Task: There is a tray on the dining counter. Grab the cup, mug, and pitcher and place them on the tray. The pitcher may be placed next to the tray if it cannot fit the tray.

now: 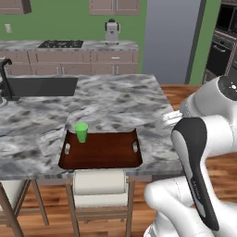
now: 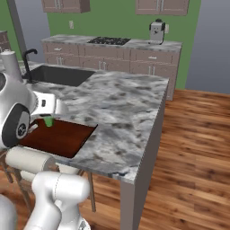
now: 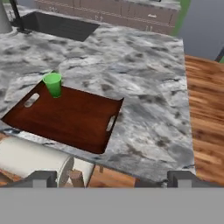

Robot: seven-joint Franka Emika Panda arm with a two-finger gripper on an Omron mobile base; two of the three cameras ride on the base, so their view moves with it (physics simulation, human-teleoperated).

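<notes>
Gripper (image 3: 112, 177) hanging with its jaws spread wide and nothing between them, above the near edge of the dining counter (image 3: 144, 78).

My two dark fingertips (image 3: 41, 178) are showing at the bottom of the hand view, well apart, looking down over the counter's near edge and a white-backed stool (image 3: 30, 157) at lower left. Beyond them the tray (image 3: 74, 120) is lying flat on the counter in the left-centre of the hand view, one handle slot facing right. The cup (image 3: 53, 84) is standing upright inside the tray at its far left corner; in the left base view the cup (image 1: 81, 132) is sitting in the tray's (image 1: 102, 155) upper-left corner. A dark sink (image 1: 41, 86) is occupying the upper left of that view.
</notes>
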